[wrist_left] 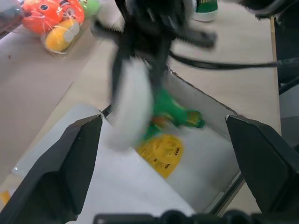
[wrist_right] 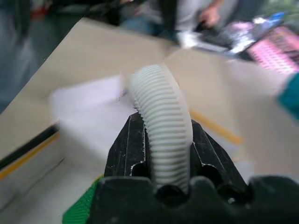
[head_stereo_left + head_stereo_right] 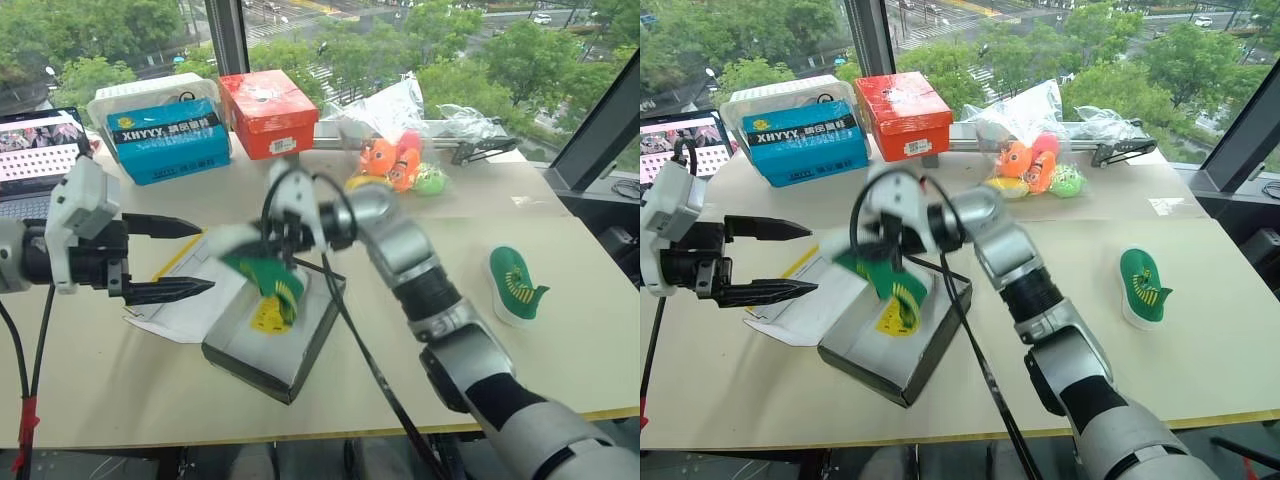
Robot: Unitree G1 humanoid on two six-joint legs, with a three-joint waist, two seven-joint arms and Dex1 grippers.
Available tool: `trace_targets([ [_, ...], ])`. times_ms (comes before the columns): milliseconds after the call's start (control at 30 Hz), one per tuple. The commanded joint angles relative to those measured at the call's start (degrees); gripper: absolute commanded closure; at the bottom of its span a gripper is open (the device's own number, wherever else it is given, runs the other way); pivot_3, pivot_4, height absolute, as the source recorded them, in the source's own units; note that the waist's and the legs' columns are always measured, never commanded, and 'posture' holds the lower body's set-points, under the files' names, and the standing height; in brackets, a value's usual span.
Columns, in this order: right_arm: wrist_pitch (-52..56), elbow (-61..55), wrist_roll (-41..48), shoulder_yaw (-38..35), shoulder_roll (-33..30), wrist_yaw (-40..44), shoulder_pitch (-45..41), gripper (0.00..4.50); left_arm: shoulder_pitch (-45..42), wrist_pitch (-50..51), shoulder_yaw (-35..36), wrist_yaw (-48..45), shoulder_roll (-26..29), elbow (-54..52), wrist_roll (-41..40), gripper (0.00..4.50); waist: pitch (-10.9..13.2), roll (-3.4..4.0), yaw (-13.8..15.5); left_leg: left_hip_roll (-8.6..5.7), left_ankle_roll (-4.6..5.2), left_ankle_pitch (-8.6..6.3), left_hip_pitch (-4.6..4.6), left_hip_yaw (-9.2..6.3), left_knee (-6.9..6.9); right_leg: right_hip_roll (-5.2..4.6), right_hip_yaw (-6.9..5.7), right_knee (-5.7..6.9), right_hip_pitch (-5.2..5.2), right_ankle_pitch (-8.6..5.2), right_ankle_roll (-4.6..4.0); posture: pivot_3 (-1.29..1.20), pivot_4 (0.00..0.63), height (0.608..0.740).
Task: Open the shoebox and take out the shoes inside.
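The right gripper [image 3: 262, 262] pinches the second small green shoe [image 3: 883, 276] by its ribbed white sole above the open grey cardboard shoebox [image 3: 275, 340], probably clearing its walls, while the left gripper [image 3: 170, 260] waits beside, fingers spread.
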Motion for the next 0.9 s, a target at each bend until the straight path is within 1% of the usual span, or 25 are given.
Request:
trace_targets([
  [33,4.54,-3.76,4.43,-3.94,-0.72,-3.09,-1.59,3.94,-2.21,-1.82,-0.93,-0.81,0.66,0.42,0.15,0.00,0.00,0.00,0.13,0.00,-0.01,0.00,0.00,0.00,-0.04,0.00,0.00,-0.03,0.00,0.00,0.00,0.00,0.150,0.740],
  [67,7.58,-4.93,6.49,-5.55,-1.08,-3.74,-1.93,3.94,-2.67,-2.07,-1.46,-0.98,0.63,0.77,0.31,0.00,0.00,0.00,0.14,0.00,-0.01,-0.01,-0.01,0.01,-0.04,0.00,0.00,-0.03,-0.01,0.00,0.00,0.00,0.150,0.740],
  [100,13.03,-6.31,9.98,-8.30,-1.18,-5.10,-2.64,3.94,-3.15,-2.32,-1.96,-1.19,0.60,1.18,0.51,0.00,0.02,-0.01,0.15,0.00,-0.01,-0.01,-0.03,0.01,-0.04,0.00,0.01,-0.02,-0.04,0.00,0.00,0.00,0.150,0.740],
  [133,21.84,-6.55,16.66,-14.79,-1.20,-8.78,-4.93,3.94,-3.97,-2.71,-2.79,-1.44,0.48,1.80,0.84,0.00,0.02,-0.01,0.14,0.00,-0.01,0.00,-0.11,0.01,-0.04,0.00,0.01,-0.02,-0.11,0.00,0.00,0.00,0.150,0.740],
  [167,28.04,-6.62,21.36,-19.37,-1.17,-11.59,-6.57,3.94,-4.54,-2.98,-3.37,-1.64,0.39,2.24,1.09,0.00,0.05,-0.03,0.17,0.00,-0.01,0.00,-0.11,0.01,-0.04,0.00,0.02,0.00,-0.12,0.00,0.00,0.00,0.150,0.740],
  [200,34.40,-6.29,24.87,-23.90,-2.25,-14.73,-7.95,3.94,-5.20,-3.36,-4.15,-1.89,0.16,2.75,1.34,0.00,0.16,-0.02,0.34,0.00,-0.01,0.00,-0.11,0.00,-0.04,0.00,0.02,0.02,-0.11,0.00,-0.01,0.00,0.150,0.740],
  [233,39.10,-6.46,27.13,-26.75,-3.91,-16.71,-8.42,3.94,-5.86,-3.81,-5.03,-2.11,-0.13,3.25,1.64,0.00,0.19,-0.01,0.47,0.00,-0.05,0.02,-0.15,0.00,-0.04,0.00,0.02,0.02,-0.15,0.01,-0.02,0.00,0.150,0.740],
  [367,52.00,-7.99,32.11,-35.59,-10.32,-24.81,-7.77,3.94,-8.44,-5.50,-8.44,-2.93,-1.64,5.21,2.80,0.00,0.19,-0.02,1.38,0.00,-0.04,0.01,-0.12,-0.09,-0.07,-0.02,-0.13,-0.14,-0.01,0.00,-0.01,0.00,0.150,0.740],
  [433,56.48,-7.58,33.41,-40.27,-13.93,-28.29,-6.55,3.94,-10.09,-6.34,-10.17,-3.52,-2.45,6.34,3.61,0.00,0.19,-0.02,1.35,-0.01,-0.03,0.00,-0.12,-0.05,-0.08,-0.02,-0.07,-0.23,0.02,0.01,-0.01,0.00,0.150,0.740],
  [467,57.81,-7.71,33.56,-41.36,-15.59,-29.35,-5.49,3.94,-10.72,-6.58,-10.72,-3.77,-2.74,6.78,3.91,0.00,0.19,-0.03,1.44,-0.02,-0.03,0.01,-0.12,-0.06,-0.07,-0.02,-0.07,-0.21,0.02,0.01,-0.01,0.00,0.150,0.740],
  [500,58.71,-8.01,33.28,-41.74,-17.68,-30.00,-3.90,3.94,-11.45,-6.85,-11.36,-4.05,-3.05,7.29,4.20,0.00,0.19,-0.02,1.41,-0.03,-0.03,0.01,-0.12,-0.07,-0.07,-0.02,-0.07,-0.19,0.02,0.01,-0.01,0.00,0.150,0.740],
  [567,59.82,-9.66,32.81,-39.81,-22.80,-28.47,1.21,3.94,-12.53,-7.28,-12.43,-4.49,-3.62,8.01,4.63,0.00,0.19,-0.01,1.30,-0.05,-0.02,0.01,-0.13,-0.06,-0.07,-0.02,-0.02,-0.18,-0.01,0.01,-0.01,0.00,0.150,0.740],
  [633,58.52,-10.68,31.60,-35.93,-27.17,-26.43,6.29,3.94,-12.97,-7.65,-12.93,-4.92,-4.00,8.59,5.12,0.00,0.19,-0.01,1.38,-0.05,-0.01,0.00,-0.16,-0.11,-0.12,-0.02,-0.04,-0.25,0.00,-0.01,0.01,0.00,0.150,0.740],
  [700,55.35,-8.23,28.98,-31.57,-31.00,-24.88,10.74,3.94,-13.37,-7.99,-13.43,-5.15,-4.41,8.98,5.50,0.00,0.20,-0.01,1.03,-0.07,0.03,-0.02,-0.17,-0.09,-0.12,-0.02,0.02,-0.33,0.00,-0.02,0.03,0.00,0.150,0.740],
  [767,52.39,-6.44,27.20,-28.02,-33.56,-22.39,14.10,3.94,-13.68,-8.12,-13.74,-5.22,-4.83,9.15,5.85,0.00,0.20,-0.01,0.05,-0.11,0.04,-0.02,-0.19,-0.03,-0.12,-0.01,0.18,-0.27,-0.08,-0.01,0.04,0.00,0.150,0.740],
  [800,49.33,-4.29,25.20,-25.17,-35.01,-20.59,15.97,3.94,-13.65,-8.06,-13.73,-5.17,-5.06,8.98,5.82,0.00,0.21,0.00,-0.30,-0.11,0.05,-0.02,-0.15,-0.06,-0.12,0.00,0.18,-0.24,-0.07,-0.01,0.04,0.00,0.150,0.740],
  [900,40.97,3.06,20.05,-18.72,-37.55,-16.44,18.18,3.94,-13.26,-7.91,-13.42,-5.05,-5.22,8.52,5.51,0.00,0.21,-0.01,-0.85,-0.12,0.06,-0.02,-0.11,-0.06,-0.12,0.00,0.19,-0.23,-0.05,-0.02,0.05,0.00,0.150,0.740],
])
